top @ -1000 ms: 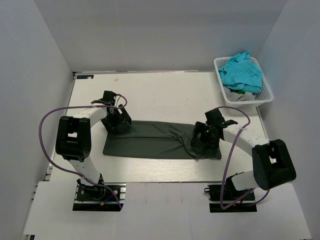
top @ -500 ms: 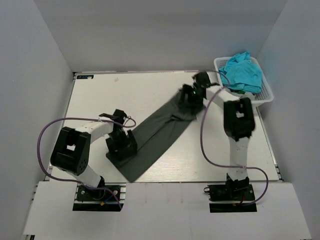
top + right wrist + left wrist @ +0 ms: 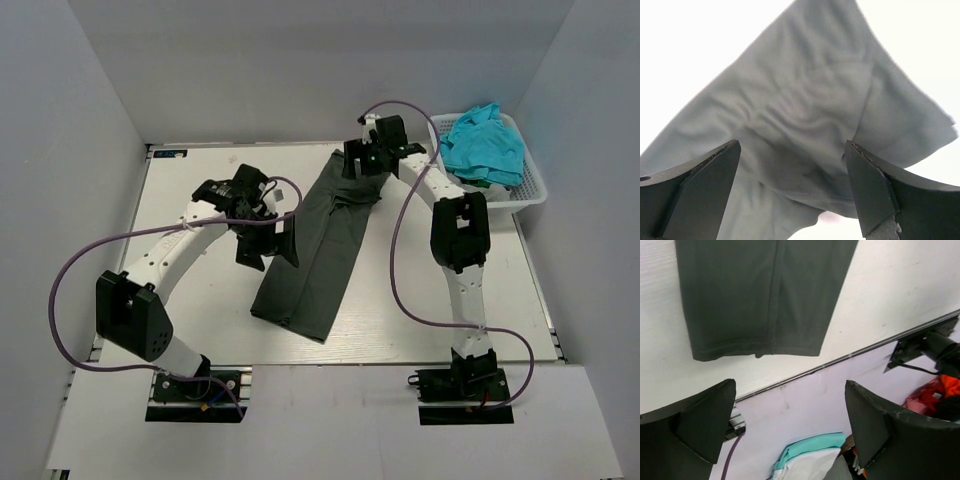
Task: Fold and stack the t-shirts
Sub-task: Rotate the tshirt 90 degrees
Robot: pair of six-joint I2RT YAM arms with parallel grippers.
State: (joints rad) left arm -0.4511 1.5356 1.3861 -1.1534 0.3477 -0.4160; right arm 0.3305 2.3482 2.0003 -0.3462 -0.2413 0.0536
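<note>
On the left, the left claw (image 3: 268, 245) hangs over the white table (image 3: 200, 180), right by the left edge of the dark grey cotton t-shirt (image 3: 320, 240). Its two fingers are spread wide, with nothing between them. From its own camera you can see the near end of the shirt, flat and neat, close to the table's front edge.

The shirt is in the middle of the table. It is a long, thin strip, so I think its sides are already folded in. It lies slanted: one end is near the front and the other end points to the back.

At that back end is the right claw (image 3: 358, 165). It is wide open too and holds nothing; the cloth sits just under it. The cloth there is bumpy and wrinkled, not flat like the near end.

Far right, in the back corner, is a white plastic basket with holes (image 3: 535, 190). Bright blue t-shirts (image 3: 485, 145) are piled in it, not folded yet.

So the job is partway through the first shirt. I think the next move is to pinch one end of the strip and bring it over to meet the other end. The bumpy back end may need smoothing first, or the fold could come out crooked.
</note>
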